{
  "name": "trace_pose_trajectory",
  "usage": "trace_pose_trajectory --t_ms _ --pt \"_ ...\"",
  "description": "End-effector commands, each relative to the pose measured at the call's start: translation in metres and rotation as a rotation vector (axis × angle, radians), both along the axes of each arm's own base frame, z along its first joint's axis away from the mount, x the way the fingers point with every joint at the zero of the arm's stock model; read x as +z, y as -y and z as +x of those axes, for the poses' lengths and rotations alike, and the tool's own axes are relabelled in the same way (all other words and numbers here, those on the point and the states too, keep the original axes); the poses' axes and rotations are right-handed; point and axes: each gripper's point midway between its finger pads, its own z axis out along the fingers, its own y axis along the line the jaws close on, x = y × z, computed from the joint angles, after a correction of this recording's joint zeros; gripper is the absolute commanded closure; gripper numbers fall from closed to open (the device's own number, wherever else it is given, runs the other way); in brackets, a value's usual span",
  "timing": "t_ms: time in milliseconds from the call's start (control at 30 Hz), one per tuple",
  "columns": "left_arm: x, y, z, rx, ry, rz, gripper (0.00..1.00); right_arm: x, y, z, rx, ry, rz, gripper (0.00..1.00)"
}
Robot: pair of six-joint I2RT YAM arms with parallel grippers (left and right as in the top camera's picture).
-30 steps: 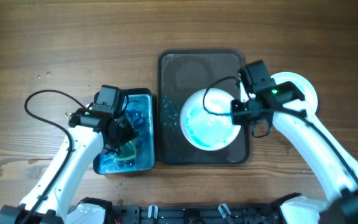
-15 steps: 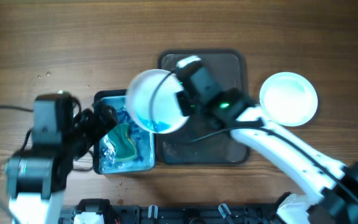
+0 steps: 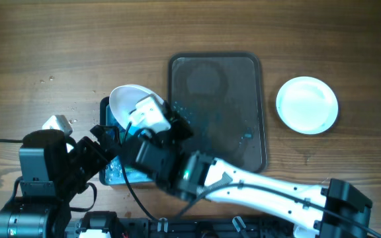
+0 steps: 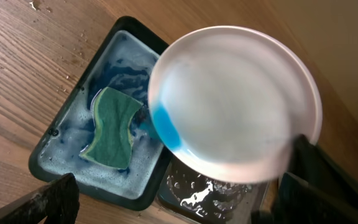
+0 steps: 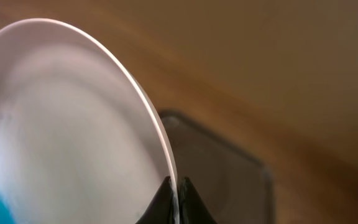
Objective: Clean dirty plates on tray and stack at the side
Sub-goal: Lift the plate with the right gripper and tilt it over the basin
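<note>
Right tool [image 5: 174, 191] is closed on the rim of a plate [image 4: 235, 106] and holds it tilted above the basin [image 4: 79, 92] and the near edge of the tray [image 3: 243, 86]. Blue stain [image 4: 165, 127] marks the plate's lower part. Left tool [image 4: 179, 193] is wide open, holds nothing, and hangs above the basin. A green sponge [image 4: 112, 127] lies in the basin. A second plate [image 3: 307, 104] rests on the table [image 3: 45, 46], right of the tray and apart from it.
</note>
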Motion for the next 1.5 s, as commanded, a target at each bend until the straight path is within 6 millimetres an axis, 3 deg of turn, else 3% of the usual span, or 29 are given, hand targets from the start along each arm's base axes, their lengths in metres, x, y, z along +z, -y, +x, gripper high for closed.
trace_pose_trajectory --t_ms 0,233,500,867,933,1000,1100,1167,1200,1300,1367,1400,1467 --pt "0.003 0.002 0.0 -0.009 0.008 -0.011 0.0 0.045 0.013 -0.011 -0.099 0.195 -0.124 0.96" --pt "0.003 0.002 0.0 -0.009 0.008 -0.011 0.0 0.064 -0.001 -0.031 -0.071 0.265 -0.172 0.96" --pt "0.003 0.002 0.0 -0.009 0.008 -0.011 0.0 0.078 -0.009 -0.038 -0.058 0.302 -0.194 0.96" --pt "0.003 0.002 0.0 -0.009 0.008 -0.011 0.0 0.079 -0.01 -0.04 -0.059 0.306 -0.19 0.96" --pt "0.003 0.002 0.0 -0.009 0.008 -0.011 0.0 0.074 -0.019 -0.039 -0.024 0.279 -0.09 0.96" --pt "0.003 0.002 -0.001 -0.009 0.006 -0.011 0.0 0.061 -0.033 -0.04 0.086 0.229 -0.123 0.96" --pt "0.003 0.002 -0.001 -0.009 0.006 -0.011 0.0 0.066 -0.009 -0.022 -0.059 0.25 -0.047 0.96" --pt "0.003 0.002 -0.001 -0.009 0.006 -0.011 0.0 0.056 -0.017 -0.016 -0.016 0.195 0.038 0.96" --pt "0.003 0.002 -0.001 -0.009 0.006 -0.011 0.0 0.047 -0.02 -0.011 0.035 0.16 -0.02 0.96" --pt "0.003 0.002 -0.001 -0.009 0.006 -0.011 0.0 0.048 0.002 0.002 -0.101 0.167 0.1 0.96" --pt "0.003 0.002 -0.001 -0.009 0.006 -0.011 0.0 0.025 -0.027 -0.003 0.098 0.031 0.081 0.96" --pt "0.003 0.002 -0.001 -0.009 0.006 -0.011 0.0 0.016 -0.032 -0.005 0.151 -0.008 0.042 0.96" --pt "0.003 0.002 -0.001 -0.009 0.006 -0.011 0.0 0.01 -0.012 0.004 0.041 -0.026 0.096 0.96"
